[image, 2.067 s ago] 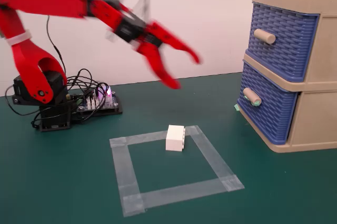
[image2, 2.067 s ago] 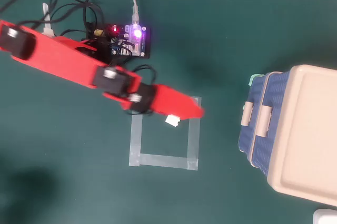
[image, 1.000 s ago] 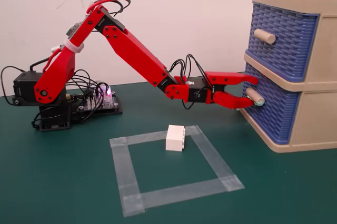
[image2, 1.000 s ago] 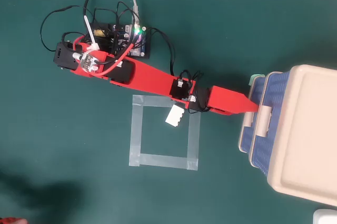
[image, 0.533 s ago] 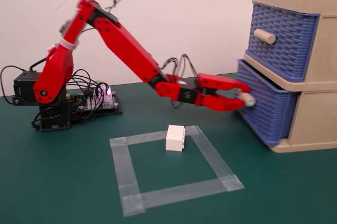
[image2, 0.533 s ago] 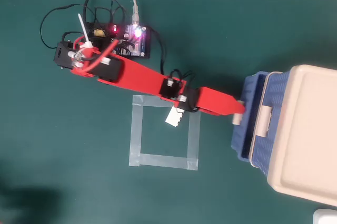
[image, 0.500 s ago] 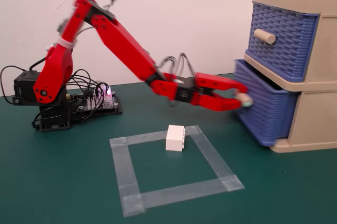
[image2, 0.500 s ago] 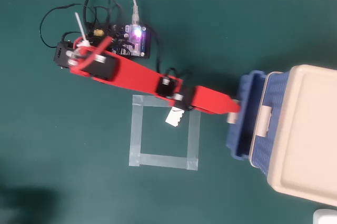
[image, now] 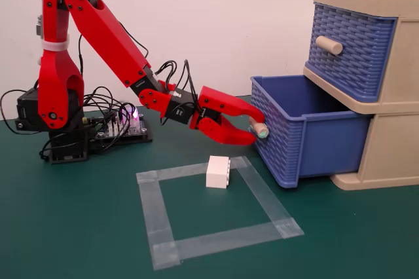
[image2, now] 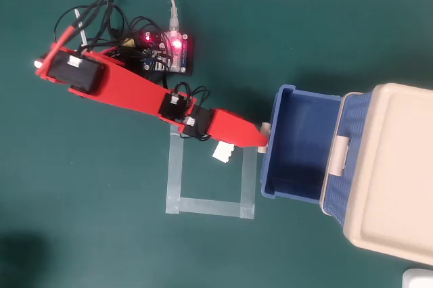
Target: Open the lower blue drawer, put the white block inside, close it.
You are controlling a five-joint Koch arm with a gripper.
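The lower blue drawer (image: 327,141) stands pulled far out of the beige frame (image: 393,151), and the overhead view shows it empty, with its front wall (image2: 266,166) towards the arm. My red gripper (image: 256,131) is shut on its beige knob with the mint-green end (image: 262,131). From above the gripper (image2: 262,139) meets the knob (image2: 265,128) at the drawer's front. The white block (image: 218,171) lies on the green mat at the far edge of a tape square, just below the gripper and apart from it. In the overhead view the block (image2: 223,152) sits beside the gripper's body.
The upper blue drawer (image: 353,50) with an all-beige knob (image: 329,44) is closed in the frame (image2: 385,173). The tape square (image: 154,213) marks the mat. The arm's base and a lit controller board (image2: 169,51) with cables sit at the back left.
The gripper has drawn back toward the arm's base with the knob in it, and the lower drawer has slid from slightly open to far out. The block has not moved.
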